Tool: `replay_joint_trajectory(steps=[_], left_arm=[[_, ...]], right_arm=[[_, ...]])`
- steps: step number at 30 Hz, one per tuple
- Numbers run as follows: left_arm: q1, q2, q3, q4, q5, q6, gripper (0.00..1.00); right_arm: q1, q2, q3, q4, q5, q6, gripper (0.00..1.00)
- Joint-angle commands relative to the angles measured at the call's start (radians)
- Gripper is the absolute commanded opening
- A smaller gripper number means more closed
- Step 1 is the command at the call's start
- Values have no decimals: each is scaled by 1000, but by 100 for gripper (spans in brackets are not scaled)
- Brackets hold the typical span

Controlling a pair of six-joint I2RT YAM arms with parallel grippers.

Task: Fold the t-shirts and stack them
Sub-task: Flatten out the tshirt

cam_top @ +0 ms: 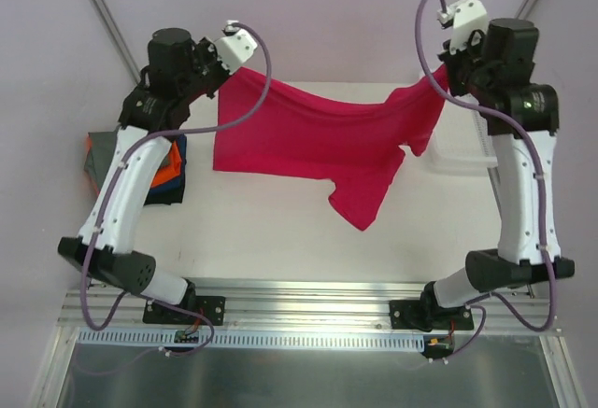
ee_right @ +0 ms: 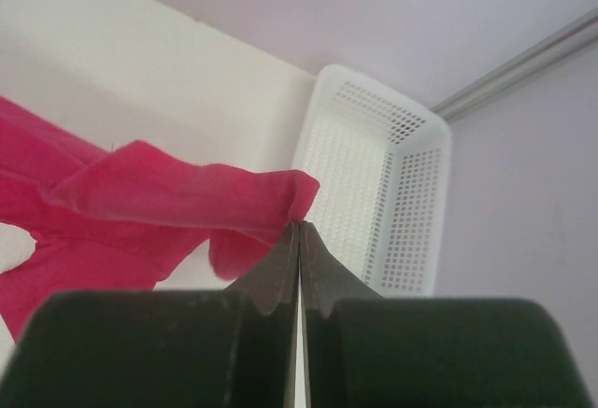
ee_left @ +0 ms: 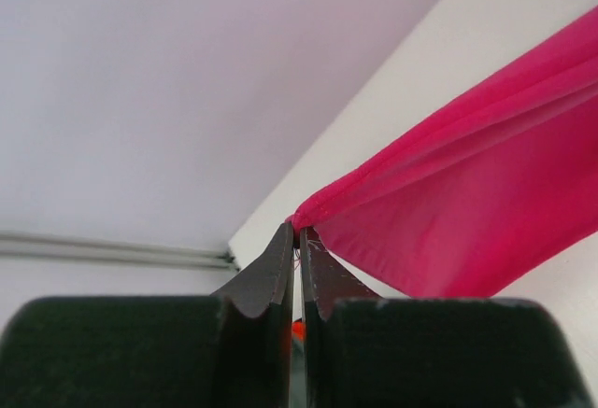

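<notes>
So the magenta t-shirt (cam_top: 318, 137) is up off the table (cam_top: 280, 240), strung between the two arms like a washing line across the far half of the scene. The left arm (cam_top: 126, 193) has its jaws pressed completely together on the shirt's far-left corner; in the left wrist view the cloth comes out right at the tips and fans away to the right, pulled fairly taut. The right arm (cam_top: 523, 193) does the same on the far-right end: jaws fully closed, with a bunched edge of the pink fabric pinched at the tips, just beside the white mesh basket (ee_right: 374, 193) at the table's right edge. In between, the shirt sags a bit in the middle, and one part of it dangles lower toward the near side, right of centre. I honestly can't tell if that hanging bit touches the table or just floats over it. Over on the left, partly under the left arm, sits a pile of other shirts (cam_top: 166, 173), grey, orange and navy, well apart from either set of jaws.
</notes>
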Motion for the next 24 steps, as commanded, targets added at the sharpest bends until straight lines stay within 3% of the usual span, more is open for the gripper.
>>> replay_joint_trajectory(steps=[1,12,19,24], left_arm=[[-10,-130,-14,-27,-83,-27,0],[-24,-454,-63,-38,-171,58,0],[-21,-481,14,-44,-165,32,0],[-21,-410,86,-41,-165,64,0]], right_arm=[[1,-127,51,-80,26,31,0],[-25,-554,1,-85,143,-6,0],[-55,-611,93,-59,166,-15,0],[-57,-591,91,29,178,-66,0]])
